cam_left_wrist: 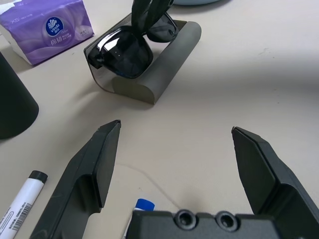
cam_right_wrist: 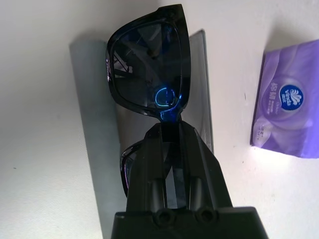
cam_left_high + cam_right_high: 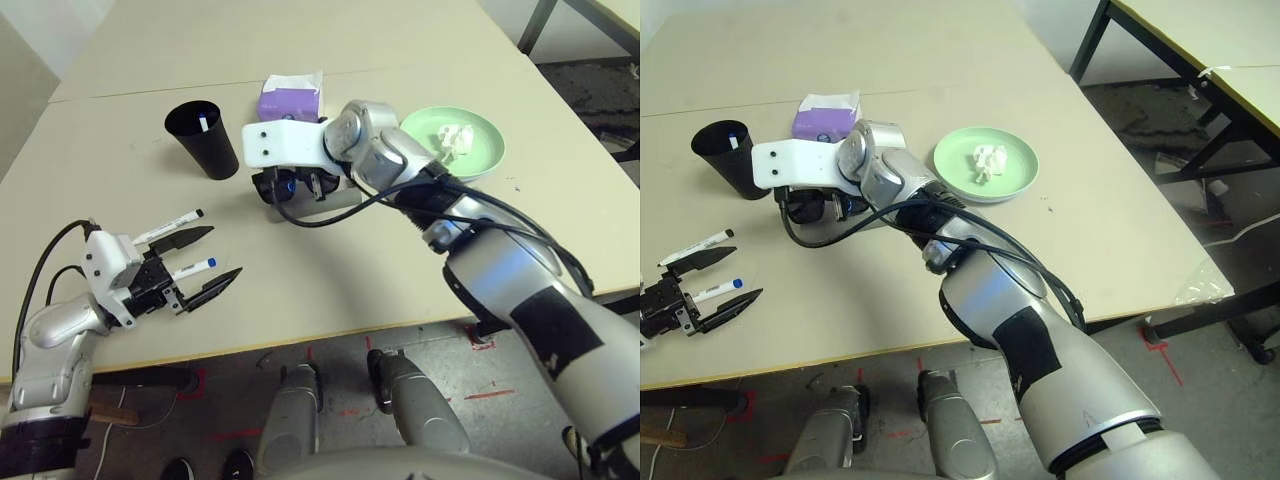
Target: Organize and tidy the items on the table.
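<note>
Light-blue plate [image 1: 199,1] cut off by the frame edge in the left wrist view, only a sliver of rim showing, but in plain view beside the right arm in both eye views. Grey glasses case [image 3: 340,197] and black sunglasses [image 3: 285,187] largely screened in the eye views by the right gripper [image 3: 295,185] and its white mount; near lens partly covered by the black fingers in the right wrist view. Blue-cap marker [image 1: 143,205] mostly concealed behind the left gripper [image 1: 174,144] body; print on the marker barrels too small to read.

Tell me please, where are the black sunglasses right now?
Mid-table, the sunglasses are just above the open grey case, pinched by the right gripper, beside the purple tissue box.
</note>
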Action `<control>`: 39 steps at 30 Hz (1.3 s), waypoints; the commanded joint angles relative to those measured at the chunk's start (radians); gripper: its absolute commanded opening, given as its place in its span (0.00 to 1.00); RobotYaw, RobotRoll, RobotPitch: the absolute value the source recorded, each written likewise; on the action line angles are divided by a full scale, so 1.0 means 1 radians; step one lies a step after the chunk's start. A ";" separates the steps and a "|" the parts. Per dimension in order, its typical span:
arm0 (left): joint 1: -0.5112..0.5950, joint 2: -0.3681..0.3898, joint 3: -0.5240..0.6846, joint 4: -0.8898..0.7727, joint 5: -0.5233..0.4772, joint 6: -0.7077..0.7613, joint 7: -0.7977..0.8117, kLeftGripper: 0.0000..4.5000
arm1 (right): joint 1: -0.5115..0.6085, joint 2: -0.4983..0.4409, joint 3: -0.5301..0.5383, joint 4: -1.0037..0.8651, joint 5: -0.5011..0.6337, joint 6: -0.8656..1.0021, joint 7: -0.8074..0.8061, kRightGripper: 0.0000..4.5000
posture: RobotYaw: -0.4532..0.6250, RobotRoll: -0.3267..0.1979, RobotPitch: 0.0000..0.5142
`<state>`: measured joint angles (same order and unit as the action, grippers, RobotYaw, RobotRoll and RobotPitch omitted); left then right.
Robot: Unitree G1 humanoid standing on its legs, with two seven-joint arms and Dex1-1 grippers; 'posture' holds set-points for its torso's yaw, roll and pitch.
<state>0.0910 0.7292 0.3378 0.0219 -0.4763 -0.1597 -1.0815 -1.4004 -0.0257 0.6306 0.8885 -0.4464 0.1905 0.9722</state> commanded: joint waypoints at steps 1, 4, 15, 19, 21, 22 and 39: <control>0.021 0.007 0.013 -0.015 -0.004 0.013 0.000 1.00 | -0.016 0.002 -0.009 0.037 -0.013 -0.035 -0.014 0.03 | 0.38 0.62 0.43; 0.027 0.005 0.014 -0.023 -0.006 0.016 0.002 1.00 | -0.021 -0.001 -0.010 0.062 -0.019 -0.055 -0.025 0.03 | 0.38 0.62 0.43; 0.035 0.005 0.016 -0.030 -0.008 0.017 0.005 1.00 | -0.020 -0.011 -0.011 0.086 -0.027 -0.073 0.002 0.03 | 0.38 0.62 0.43; 0.032 0.002 0.012 -0.028 -0.006 0.015 0.007 1.00 | -0.022 -0.011 -0.016 0.076 -0.022 -0.063 0.032 0.03 | 0.38 0.62 0.43; 0.031 0.001 0.011 -0.028 -0.005 0.013 0.007 1.00 | -0.023 -0.012 -0.018 0.073 -0.021 -0.061 0.045 0.03 | 0.38 0.62 0.43; 0.031 0.001 0.011 -0.027 -0.005 0.013 0.008 1.00 | -0.023 -0.012 -0.020 0.072 -0.021 -0.059 0.048 0.03 | 0.38 0.62 0.43; 0.002 -0.003 0.002 0.009 0.005 0.002 0.006 1.00 | -0.039 -0.012 -0.070 0.012 0.013 -0.004 0.134 0.83 | 0.37 0.62 0.43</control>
<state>0.0868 0.7284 0.3379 0.0138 -0.4764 -0.1527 -1.0713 -1.4150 -0.0427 0.5710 0.9070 -0.4400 0.1880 1.1020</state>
